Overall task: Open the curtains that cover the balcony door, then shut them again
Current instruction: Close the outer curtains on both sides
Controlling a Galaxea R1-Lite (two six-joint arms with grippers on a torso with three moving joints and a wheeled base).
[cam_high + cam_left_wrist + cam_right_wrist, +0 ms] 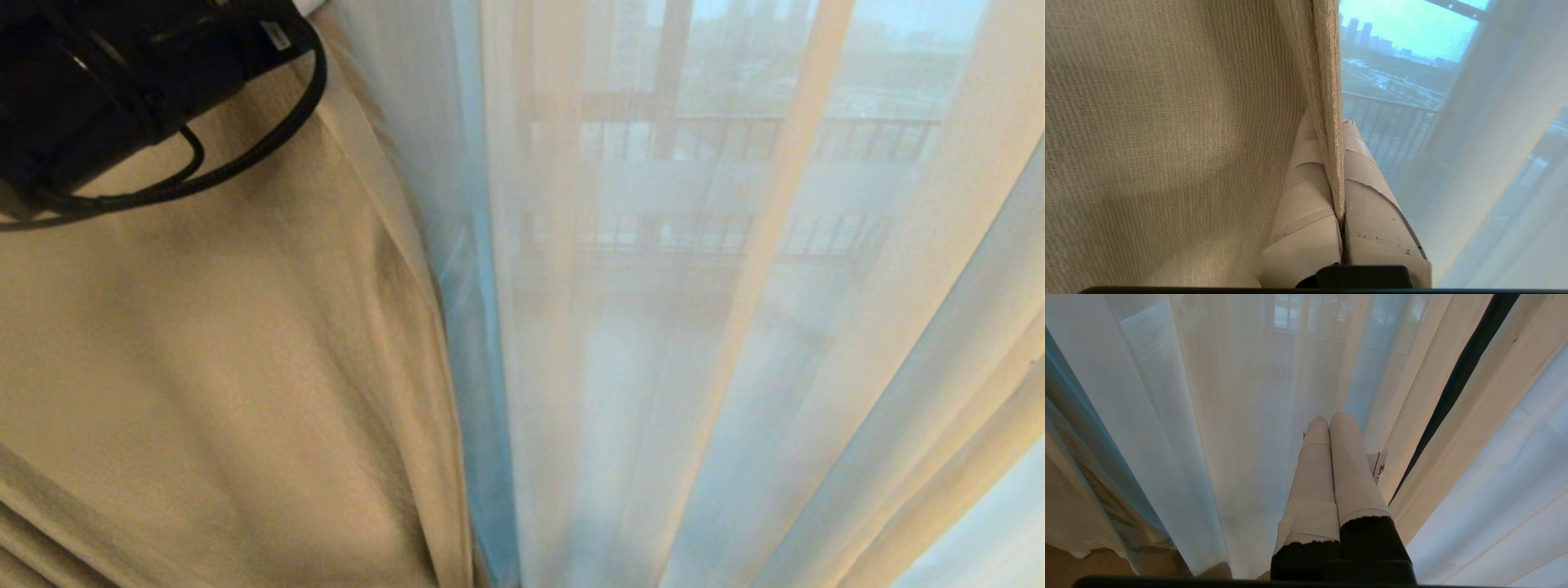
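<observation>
The cream-beige curtain (204, 343) fills the left half of the head view, and its woven cloth (1167, 143) hangs close in the left wrist view. My left gripper (1331, 122) is shut on the curtain's hemmed edge (1327, 61), which runs down between the two taped fingers (1306, 212). Past that edge the balcony door's glass (1396, 53) shows a railing and the city outside. In the head view only the left arm's black body and cable (106, 82) appear, at the top left. My right gripper (1330, 418) is shut on nothing, pointing at sheer fabric.
Thin white sheer fabric (735, 327) hangs in long folds over the right half of the head view, with balcony railings showing faintly through it. A slim black strip (1457, 375) shows between its folds (1208, 416). A bit of wooden floor (1069, 563) lies under the hem.
</observation>
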